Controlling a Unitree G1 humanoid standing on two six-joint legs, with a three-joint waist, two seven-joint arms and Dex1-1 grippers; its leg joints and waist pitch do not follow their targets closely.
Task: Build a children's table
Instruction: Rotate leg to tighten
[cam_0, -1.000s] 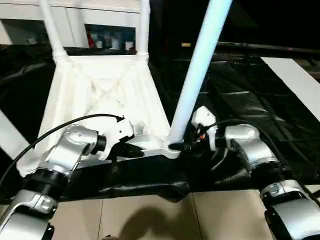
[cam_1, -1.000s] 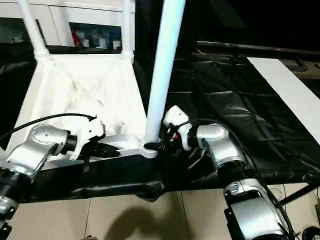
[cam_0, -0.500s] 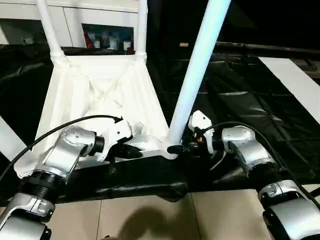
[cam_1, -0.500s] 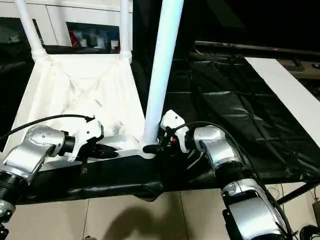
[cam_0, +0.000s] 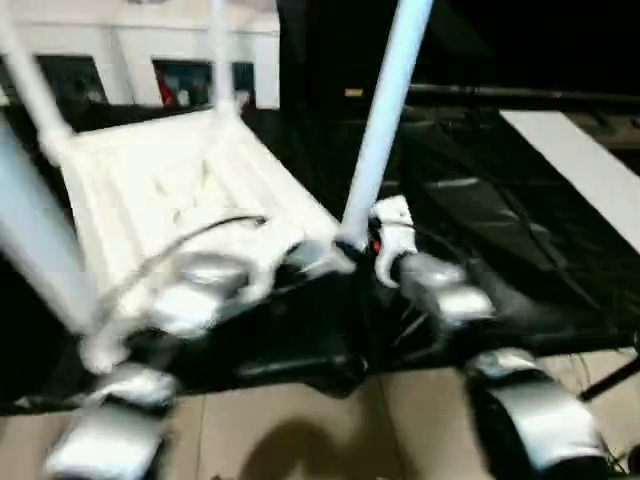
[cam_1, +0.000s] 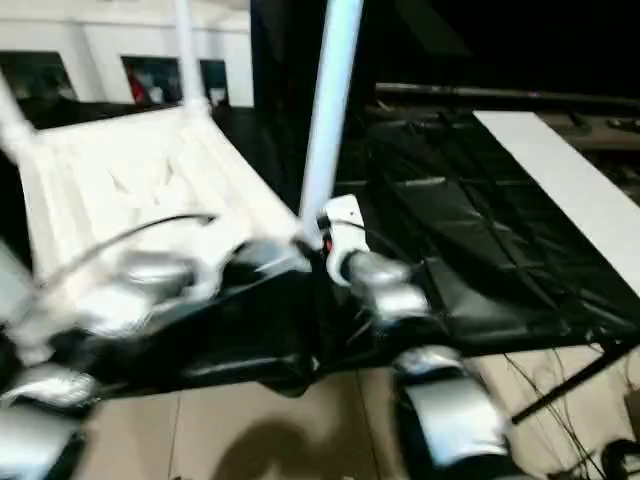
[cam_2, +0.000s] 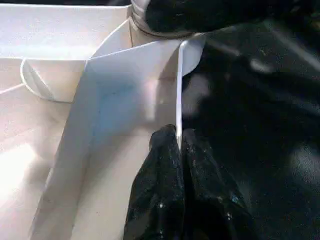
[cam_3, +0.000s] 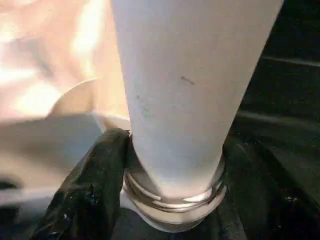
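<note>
The children's table lies upside down: a white ribbed tabletop (cam_0: 170, 190) with white tube legs standing up from its corner sockets. My left gripper (cam_2: 178, 142) is shut on the thin near rim of the tabletop, close to the near right corner socket. The leg (cam_0: 385, 110) in that socket rises tall and tilts slightly. My right gripper (cam_0: 352, 246) holds this leg at its base. In the right wrist view two black fingers stand on either side of the leg (cam_3: 185, 90) at the socket collar. Other legs (cam_0: 215, 50) stand at the far corners.
Crumpled black sheeting (cam_0: 480, 200) covers the work surface under and to the right of the table. A white board (cam_0: 580, 160) lies at the far right. A white cabinet (cam_0: 120, 40) stands behind. Tiled floor (cam_0: 300, 430) shows below the near edge.
The whole picture has swung and blurred, so the camera moved. My right gripper's jaws have narrowed around the leg's base. The left grip on the rim is unchanged.
</note>
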